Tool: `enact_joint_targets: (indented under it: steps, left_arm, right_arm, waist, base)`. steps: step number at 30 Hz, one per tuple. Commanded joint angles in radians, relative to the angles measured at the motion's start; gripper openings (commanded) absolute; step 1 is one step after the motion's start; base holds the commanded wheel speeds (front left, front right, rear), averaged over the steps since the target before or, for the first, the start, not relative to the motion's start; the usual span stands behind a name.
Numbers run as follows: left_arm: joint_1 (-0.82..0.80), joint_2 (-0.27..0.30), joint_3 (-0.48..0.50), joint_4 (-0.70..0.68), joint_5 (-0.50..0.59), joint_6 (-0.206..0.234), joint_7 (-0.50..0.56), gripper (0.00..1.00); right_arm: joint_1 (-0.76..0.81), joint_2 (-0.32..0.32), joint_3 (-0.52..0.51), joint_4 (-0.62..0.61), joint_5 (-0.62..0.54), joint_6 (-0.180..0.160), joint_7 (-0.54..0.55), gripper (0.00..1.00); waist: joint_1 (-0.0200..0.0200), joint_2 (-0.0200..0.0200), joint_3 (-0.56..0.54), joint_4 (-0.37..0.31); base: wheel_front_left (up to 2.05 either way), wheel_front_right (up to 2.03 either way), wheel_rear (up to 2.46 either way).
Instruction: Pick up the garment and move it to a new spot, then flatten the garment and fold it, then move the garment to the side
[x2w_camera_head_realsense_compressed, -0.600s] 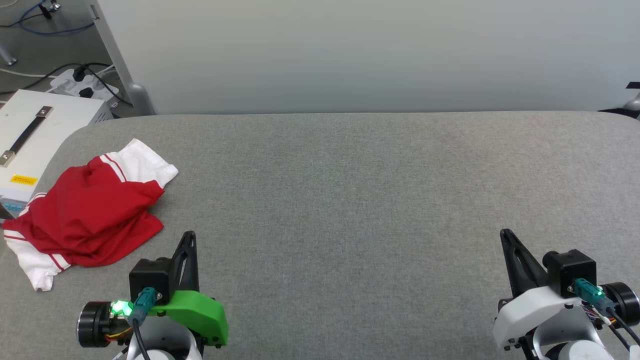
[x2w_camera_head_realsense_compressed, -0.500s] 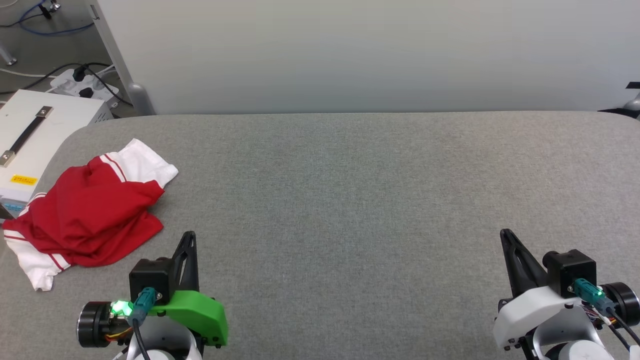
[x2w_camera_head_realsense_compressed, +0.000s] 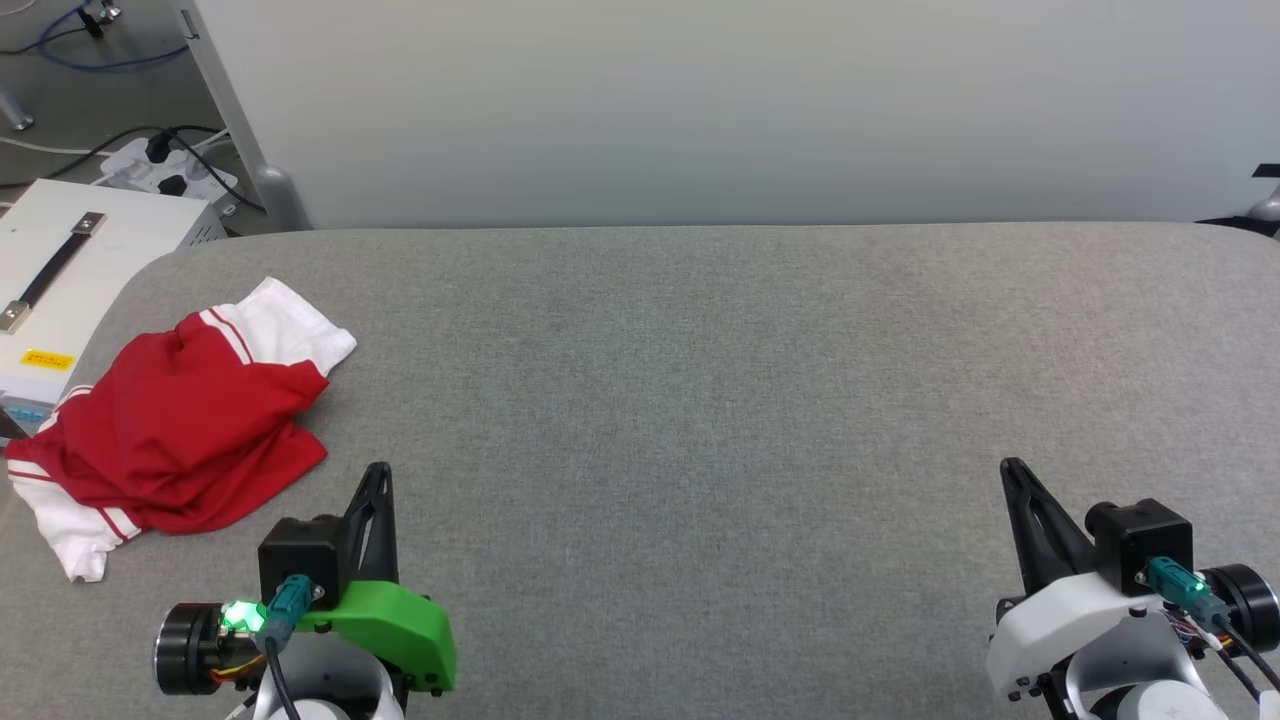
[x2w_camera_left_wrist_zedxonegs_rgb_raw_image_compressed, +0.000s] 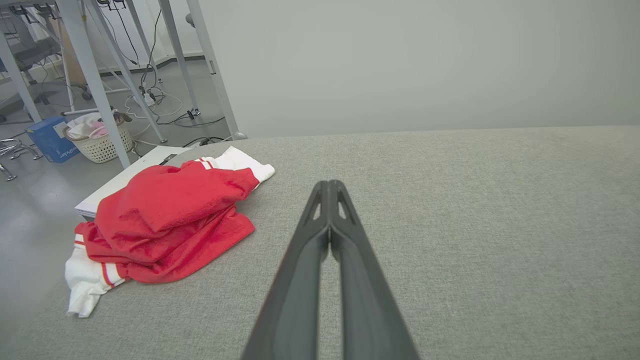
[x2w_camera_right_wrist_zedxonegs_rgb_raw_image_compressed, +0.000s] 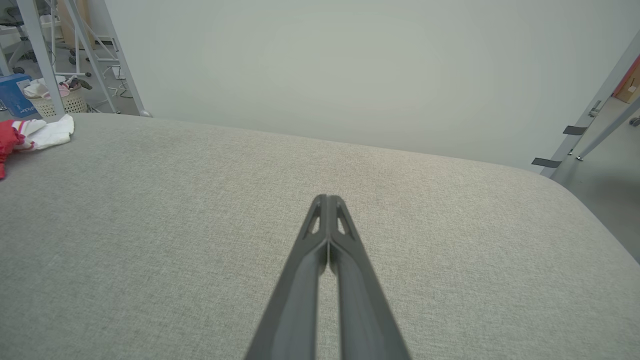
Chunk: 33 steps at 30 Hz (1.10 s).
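Observation:
The garment (x2w_camera_head_realsense_compressed: 180, 425), a red jersey T-shirt with white sleeves and striped trim, lies crumpled at the left edge of the grey table (x2w_camera_head_realsense_compressed: 700, 400). It also appears in the left wrist view as a heap (x2w_camera_left_wrist_zedxonegs_rgb_raw_image_compressed: 170, 215), and its white sleeve shows at the far left of the right wrist view (x2w_camera_right_wrist_zedxonegs_rgb_raw_image_compressed: 45, 132). My left gripper (x2w_camera_head_realsense_compressed: 378, 472) rests shut just right of and nearer than the garment, holding nothing; its tips (x2w_camera_left_wrist_zedxonegs_rgb_raw_image_compressed: 329, 184) touch. Far across the table at lower right, my right gripper (x2w_camera_head_realsense_compressed: 1010, 466) is shut and empty too, fingers pressed together (x2w_camera_right_wrist_zedxonegs_rgb_raw_image_compressed: 327, 199).
A white case with a black handle (x2w_camera_head_realsense_compressed: 70, 270) stands beside the table's left edge, with a power strip and cables (x2w_camera_head_realsense_compressed: 165, 165) behind it. A pale wall panel (x2w_camera_head_realsense_compressed: 700, 110) runs along the far edge. A laundry basket (x2w_camera_left_wrist_zedxonegs_rgb_raw_image_compressed: 100, 142) sits on the floor.

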Motion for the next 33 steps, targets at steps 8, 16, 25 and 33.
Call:
enact_joint_targets:
  steps: [8,16,25,33]
  left_arm:
    - [-0.018,-0.005,0.0,-0.002,0.01,0.004,-0.001,0.0]
    - [0.001,0.0,0.0,0.0,-0.001,0.0,0.0,0.0]
    - [0.001,0.0,0.003,-0.004,-0.006,0.011,-0.018,1.0]
    - [0.001,0.0,0.004,-0.007,-0.014,0.017,-0.035,1.0]
  right_arm:
    - [-0.017,-0.001,0.0,0.002,-0.01,-0.001,0.003,0.0]
    - [0.0,0.0,0.0,0.0,0.002,0.0,0.0,0.0]
    - [0.0,0.0,-0.009,-0.008,0.015,0.0,-0.018,1.0]
    - [0.002,0.0,-0.017,-0.013,0.041,0.0,-0.034,1.0]
  waist:
    - [0.0,0.0,0.0,0.0]
    - [0.0,0.0,0.0,0.0]
    - [0.0,0.0,0.002,0.0]
    - [0.0,0.0,0.001,0.0]
  base:
    - [0.0,0.0,0.0]
    - [0.0,0.0,0.0]
    - [0.0,0.0,0.0]
    - [0.0,0.0,0.0]
